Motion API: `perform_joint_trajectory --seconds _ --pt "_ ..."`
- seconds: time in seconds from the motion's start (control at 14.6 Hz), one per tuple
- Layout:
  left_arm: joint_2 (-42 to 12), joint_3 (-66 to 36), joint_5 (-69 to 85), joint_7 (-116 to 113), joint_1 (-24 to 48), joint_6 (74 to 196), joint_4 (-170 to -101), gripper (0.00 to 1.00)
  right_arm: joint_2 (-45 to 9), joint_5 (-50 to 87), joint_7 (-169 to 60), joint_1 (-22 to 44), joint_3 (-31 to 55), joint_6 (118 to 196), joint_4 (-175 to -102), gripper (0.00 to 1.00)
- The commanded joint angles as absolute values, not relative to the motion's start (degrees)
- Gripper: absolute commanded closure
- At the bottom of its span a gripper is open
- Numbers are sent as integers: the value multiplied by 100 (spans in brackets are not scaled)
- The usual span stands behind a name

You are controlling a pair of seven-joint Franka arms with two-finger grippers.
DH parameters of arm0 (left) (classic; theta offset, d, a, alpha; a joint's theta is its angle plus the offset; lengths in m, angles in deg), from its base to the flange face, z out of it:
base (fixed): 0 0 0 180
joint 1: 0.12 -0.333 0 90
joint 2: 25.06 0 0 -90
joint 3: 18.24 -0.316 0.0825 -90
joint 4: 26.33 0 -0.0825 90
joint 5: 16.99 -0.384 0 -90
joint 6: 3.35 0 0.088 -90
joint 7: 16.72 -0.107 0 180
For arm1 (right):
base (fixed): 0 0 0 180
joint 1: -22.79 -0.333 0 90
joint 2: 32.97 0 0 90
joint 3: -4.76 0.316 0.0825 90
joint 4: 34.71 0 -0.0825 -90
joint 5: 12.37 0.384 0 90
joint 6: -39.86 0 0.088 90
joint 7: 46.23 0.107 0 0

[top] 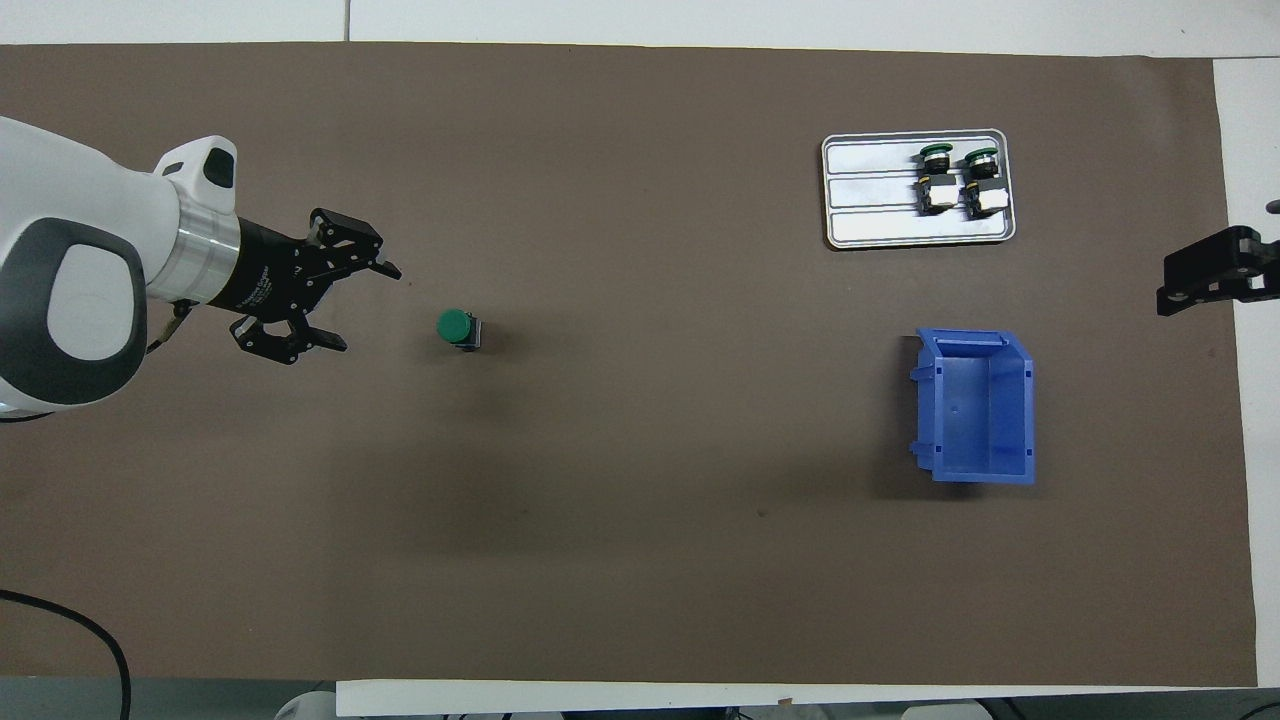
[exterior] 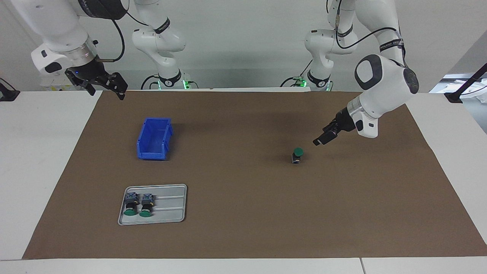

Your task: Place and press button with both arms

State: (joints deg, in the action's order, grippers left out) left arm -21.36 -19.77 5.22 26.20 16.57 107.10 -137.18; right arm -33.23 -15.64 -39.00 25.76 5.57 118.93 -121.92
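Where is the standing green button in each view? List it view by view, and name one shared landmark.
Facing view: the button stands on the brown mat, right of centre, just below the left gripper.
Overhead view: the button is left of centre, beside the left gripper.
Shared landmark: the blue bin.

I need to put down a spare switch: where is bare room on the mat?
The widest bare stretch lies between the upright button and the blue bin. The mat's middle is bare too, alongside the metal tray. It is crowded by the tray's two buttons and under the open left gripper. The right gripper waits at the mat's edge.
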Motion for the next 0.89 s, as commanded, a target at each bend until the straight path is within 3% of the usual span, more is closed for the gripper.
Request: perform_joint_trajectory --seconds 0.0,0.07,0.21,0.34,0.62,0.82 --pt "-1953 -2000 -403 2608 1973 10502 -13400 15 -3429 -1492 -4043 2605 546 11897 -12321 1" --pt "-1935 -1991 -711 2590 2096 10554 -13382 24 -3429 -1483 -4043 2605 546 11897 -12321 1" --pt "-1865 -1983 -863 2564 2237 10624 -13286 57 -3429 -1491 -4043 2605 546 11897 -12321 1" --pt "-1760 -1982 -1082 2337 2447 10607 -13206 73 -3429 -1483 -4043 2596 546 11897 -12321 1" --pt "-1409 -1965 -1355 2274 2711 10651 -13074 96 -3429 -1483 -4043 2605 546 11897 -12321 1" --pt "-1294 -1965 -1558 2248 2809 10888 -13144 99 -3429 -1483 -4043 2605 546 11897 -12321 1"
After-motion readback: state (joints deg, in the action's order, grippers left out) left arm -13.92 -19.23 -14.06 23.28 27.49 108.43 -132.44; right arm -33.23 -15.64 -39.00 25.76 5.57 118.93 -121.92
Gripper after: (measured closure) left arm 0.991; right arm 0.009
